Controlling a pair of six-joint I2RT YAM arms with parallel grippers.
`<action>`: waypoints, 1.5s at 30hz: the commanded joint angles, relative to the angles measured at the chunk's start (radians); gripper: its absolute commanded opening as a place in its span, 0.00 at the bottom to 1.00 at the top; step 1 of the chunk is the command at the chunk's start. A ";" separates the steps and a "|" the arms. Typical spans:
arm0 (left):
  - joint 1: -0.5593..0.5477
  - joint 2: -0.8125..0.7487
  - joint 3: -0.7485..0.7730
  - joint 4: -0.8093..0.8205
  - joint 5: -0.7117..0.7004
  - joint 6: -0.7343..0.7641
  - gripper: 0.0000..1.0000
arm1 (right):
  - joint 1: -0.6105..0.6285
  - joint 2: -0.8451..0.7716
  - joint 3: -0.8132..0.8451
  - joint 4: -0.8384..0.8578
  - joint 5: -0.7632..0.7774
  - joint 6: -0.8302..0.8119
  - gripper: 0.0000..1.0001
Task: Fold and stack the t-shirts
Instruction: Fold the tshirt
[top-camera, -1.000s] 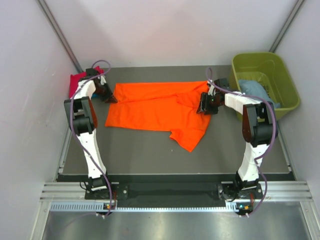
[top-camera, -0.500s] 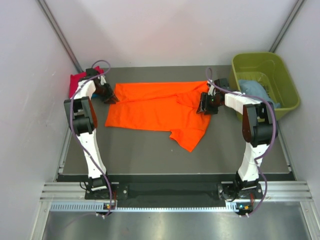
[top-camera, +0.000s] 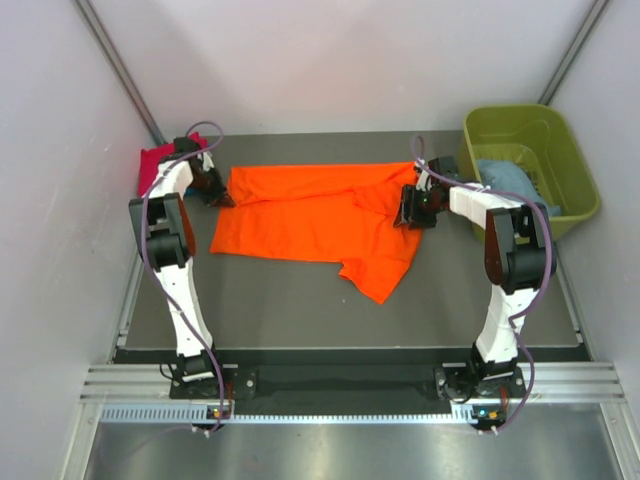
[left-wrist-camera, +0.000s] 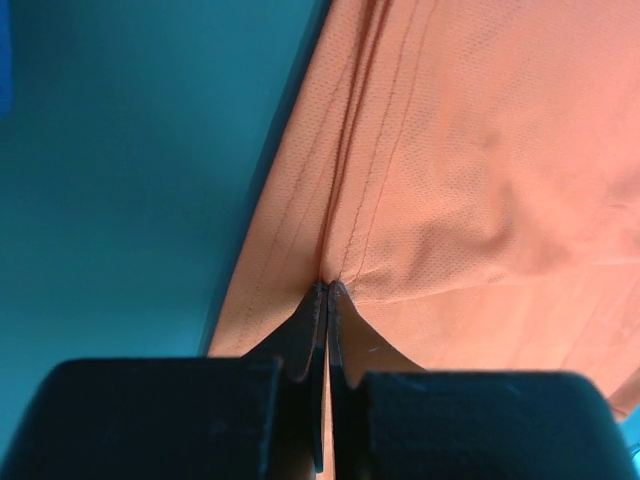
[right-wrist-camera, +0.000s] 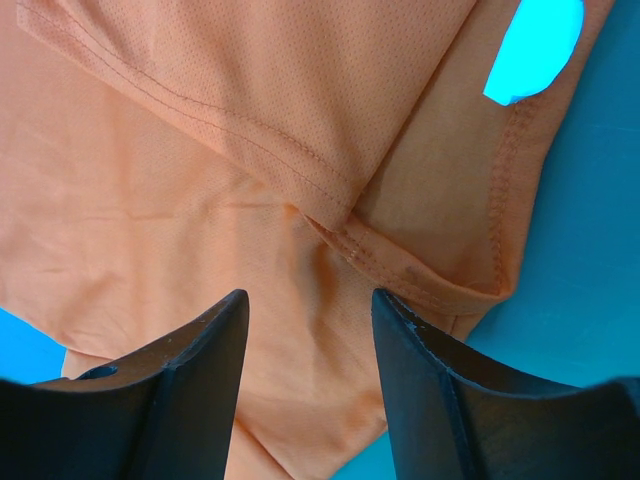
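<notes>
The orange t-shirt (top-camera: 310, 215) lies spread across the middle of the table, with a sleeve hanging toward the front. My left gripper (top-camera: 222, 198) is at its left edge. In the left wrist view the jaws are shut, pinching the hem of the orange cloth (left-wrist-camera: 420, 150) at their tips (left-wrist-camera: 328, 290). My right gripper (top-camera: 408, 212) is at the shirt's right end. In the right wrist view it is open (right-wrist-camera: 310, 298), just above a folded, stitched edge of the orange cloth (right-wrist-camera: 200, 170). The crimson-pink t-shirt (top-camera: 155, 163) lies at the far left. A light blue t-shirt (top-camera: 503, 177) lies in the tub.
The olive-green plastic tub (top-camera: 540, 130) stands at the back right corner, close to the right arm. White walls enclose the table on both sides and at the back. The dark tabletop (top-camera: 300, 310) shows in front of the shirt.
</notes>
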 joint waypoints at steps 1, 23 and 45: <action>0.023 -0.036 0.021 0.001 -0.034 0.024 0.00 | -0.011 0.001 -0.009 0.010 0.072 -0.035 0.53; 0.072 -0.068 0.076 -0.005 -0.111 0.050 0.00 | -0.011 0.013 -0.019 0.013 0.113 -0.067 0.54; 0.070 -0.292 -0.067 -0.043 0.006 0.065 0.45 | 0.027 -0.235 -0.025 -0.008 0.089 -0.275 0.56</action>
